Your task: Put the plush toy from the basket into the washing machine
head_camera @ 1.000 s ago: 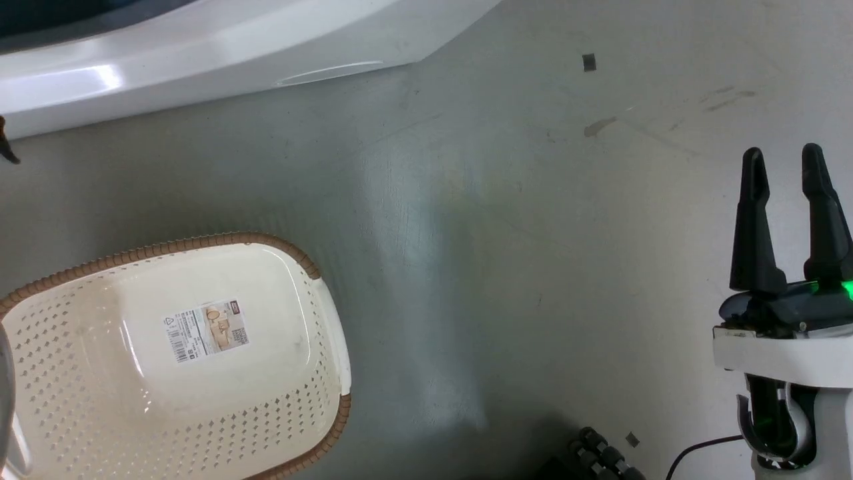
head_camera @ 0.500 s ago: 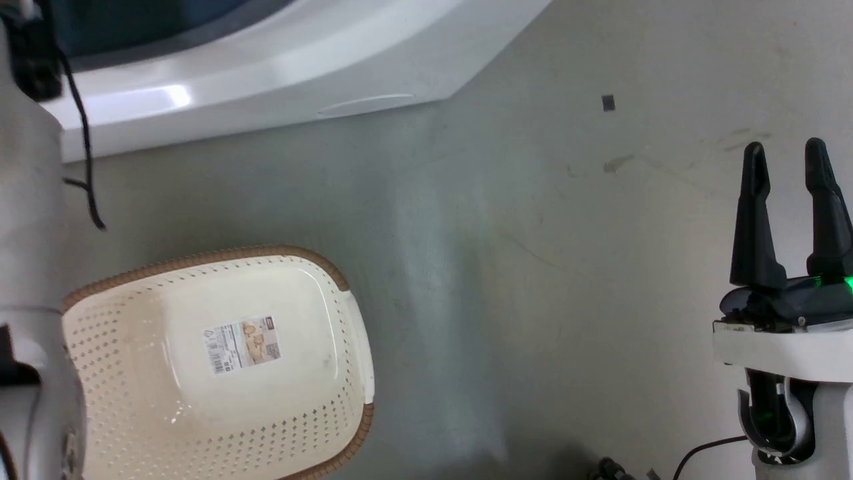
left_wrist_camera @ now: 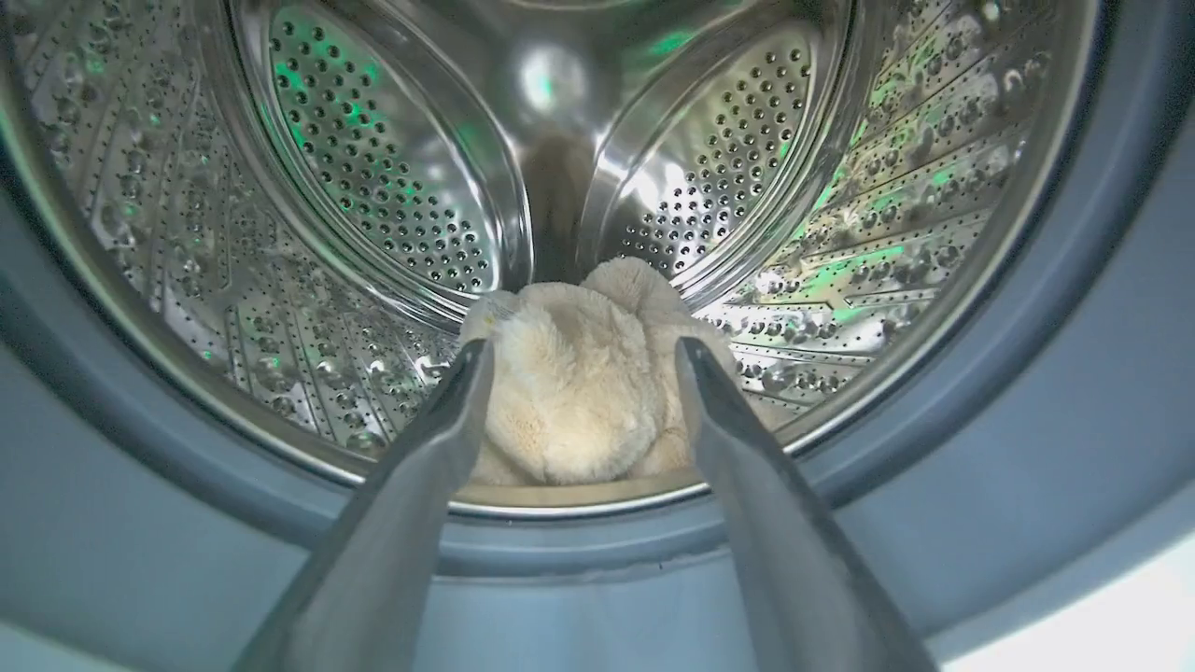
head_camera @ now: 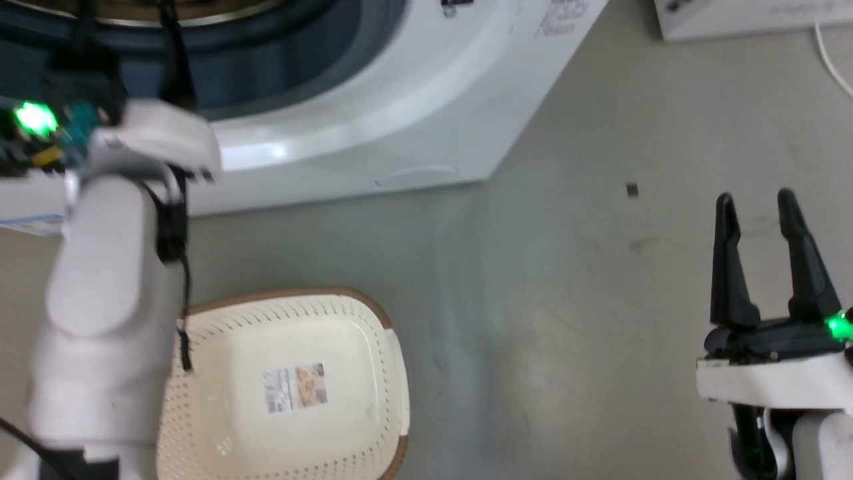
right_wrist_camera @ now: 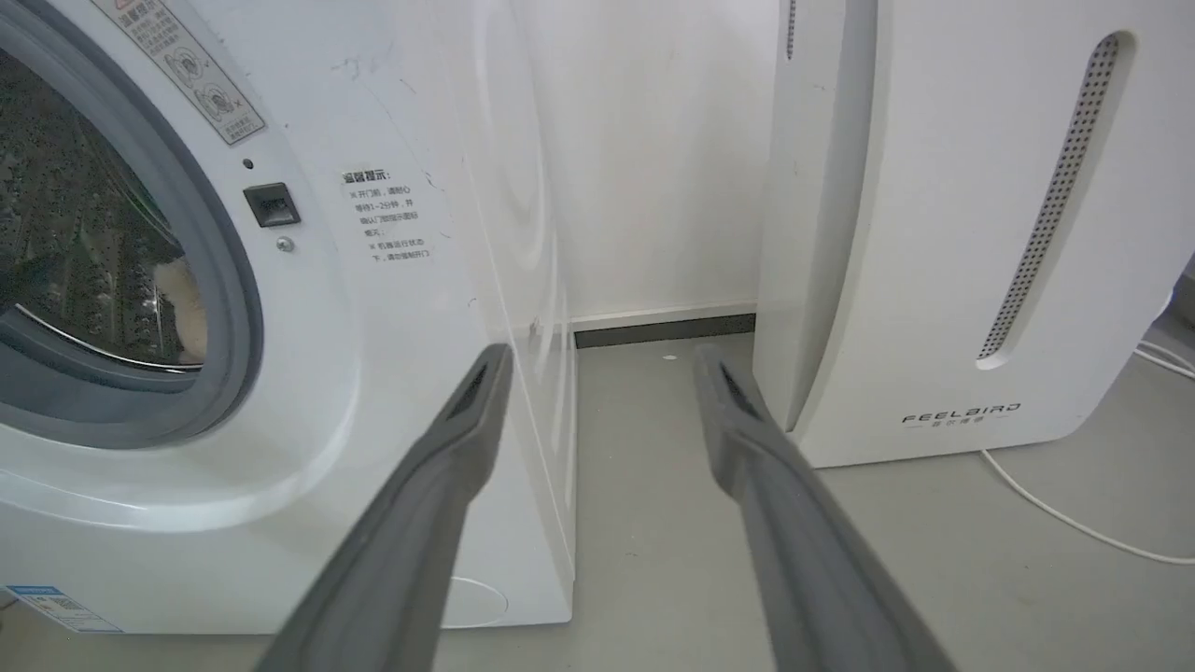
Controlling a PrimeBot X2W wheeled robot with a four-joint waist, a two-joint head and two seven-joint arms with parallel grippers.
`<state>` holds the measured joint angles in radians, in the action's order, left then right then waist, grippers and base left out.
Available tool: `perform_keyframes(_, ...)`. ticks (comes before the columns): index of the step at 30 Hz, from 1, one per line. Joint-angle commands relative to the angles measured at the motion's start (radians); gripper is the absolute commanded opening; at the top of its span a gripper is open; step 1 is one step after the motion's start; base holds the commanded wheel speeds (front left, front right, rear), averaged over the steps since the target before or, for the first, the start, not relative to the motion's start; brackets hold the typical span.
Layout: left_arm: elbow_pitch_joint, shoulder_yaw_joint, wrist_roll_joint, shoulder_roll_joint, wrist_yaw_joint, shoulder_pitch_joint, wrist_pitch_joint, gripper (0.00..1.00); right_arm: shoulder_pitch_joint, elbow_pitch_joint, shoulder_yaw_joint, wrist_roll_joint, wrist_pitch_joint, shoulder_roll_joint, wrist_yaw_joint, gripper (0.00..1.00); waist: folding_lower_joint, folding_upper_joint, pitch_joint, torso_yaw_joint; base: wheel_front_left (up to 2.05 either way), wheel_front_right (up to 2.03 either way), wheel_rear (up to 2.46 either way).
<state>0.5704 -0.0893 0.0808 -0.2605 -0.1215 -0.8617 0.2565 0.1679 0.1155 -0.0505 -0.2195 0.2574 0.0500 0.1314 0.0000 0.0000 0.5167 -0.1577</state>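
The right gripper (head_camera: 755, 199) has two long matt-black fingers (head_camera: 728, 267), slim at the tips and thickening towards a dark rounded base (head_camera: 766, 337), where a small green light (head_camera: 836, 327) glows at the outer edge. Behind the base sits a white blocky wrist cuff (head_camera: 766, 385), and behind that a dark curved part (head_camera: 746, 433) with a green glow. In the wrist views the fingers of the left gripper (left_wrist_camera: 583, 347) and the right one look smooth, grey and tapered. The left forearm (head_camera: 100, 313) is a pale rounded tube. A thin black cable (head_camera: 174, 227) runs along it up to a white wrist housing (head_camera: 156, 137), beside which a bright green lamp (head_camera: 33, 119) shines among teal and yellow parts.
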Motion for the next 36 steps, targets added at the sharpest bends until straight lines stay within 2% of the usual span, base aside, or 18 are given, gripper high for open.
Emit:
perform_keyframes(1,-0.007,-0.002,-0.007,0.004,-0.001,0.022,0.005,1.0,-0.013,-0.003,0.001,0.004,0.004,0.0,-0.001,1.0,0.0,0.0,-0.049,0.031,0.0,0.0,0.0)
perform_keyframes(7,-0.07,-0.001,-0.001,0.047,0.009,0.16,0.005,1.0,-0.058,-0.019,0.003,0.036,0.004,0.0,-0.001,1.0,0.0,0.0,-0.141,0.073,0.0,0.0,0.0)
perform_keyframes(20,-0.246,-0.005,-0.027,0.124,0.0,0.51,0.005,1.0,-0.182,-0.061,-0.02,0.082,0.004,0.0,-0.001,1.0,0.0,0.0,-0.366,0.147,0.0,0.0,0.0)
perform_keyframes(29,-0.279,-0.028,-0.045,0.145,0.018,0.698,0.005,1.0,-0.264,-0.058,-0.023,0.084,0.004,0.0,-0.001,1.0,0.0,0.0,-0.486,0.189,0.0,0.0,0.0)
perform_keyframes(36,-0.317,-0.018,-0.054,0.152,-0.004,0.784,0.005,1.0,-0.294,-0.063,-0.02,0.08,0.004,0.0,-0.001,1.0,0.0,0.0,-0.525,0.212,0.0,0.0,0.0)
